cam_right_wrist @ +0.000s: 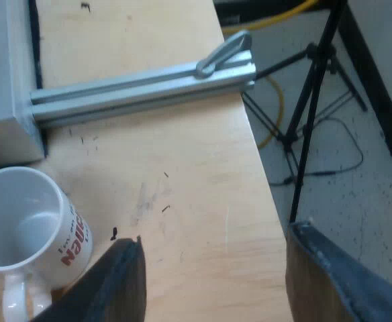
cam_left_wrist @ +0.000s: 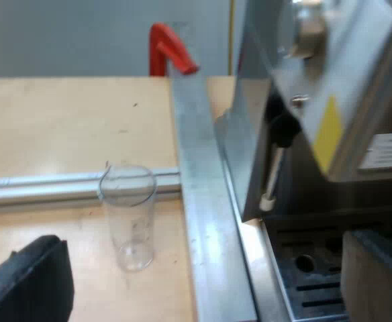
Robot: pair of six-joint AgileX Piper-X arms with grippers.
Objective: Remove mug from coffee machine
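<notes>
- the mug (cam_right_wrist: pixel 28 235) stands upright and empty on the wooden table (cam_right_wrist: pixel 189 181), near a grey block (cam_right_wrist: pixel 5 80). judged from this, it is off the machine and the task looks close to done.
- the right gripper (cam_right_wrist: pixel 213 272) is spread wide with nothing between its fingers. the mug sits outside the gap, just beside one finger (cam_right_wrist: pixel 119 282).
- the left gripper (cam_left_wrist: pixel 206 268) is also wide apart and holds nothing. it hangs near the measuring glass (cam_left_wrist: pixel 130 218) and the espresso machine (cam_left_wrist: pixel 330 100).
- risk: a sideways move of the right arm could let that finger knock the mug, sliding or tipping it. the table's edge (cam_right_wrist: pixel 263 194) is not far off on the finger's other side.
- risk: the measuring glass is tall, narrow and light, and stands by a metal rail (cam_left_wrist: pixel 75 184). a careless sweep of the left arm's near finger (cam_left_wrist: pixel 28 285) would likely topple it.
- risk: the left arm's other finger sits over the drip tray (cam_left_wrist: pixel 303 268), so a downward move could strike the machine.
- hard to tell: whether the right finger touches the mug or only passes in front of it.
- cut off: the mug's handle and base, and part of its red lettering.
- unclear: whether the grey block is the machine's side, and what lies on the drip tray behind the finger.
</notes>
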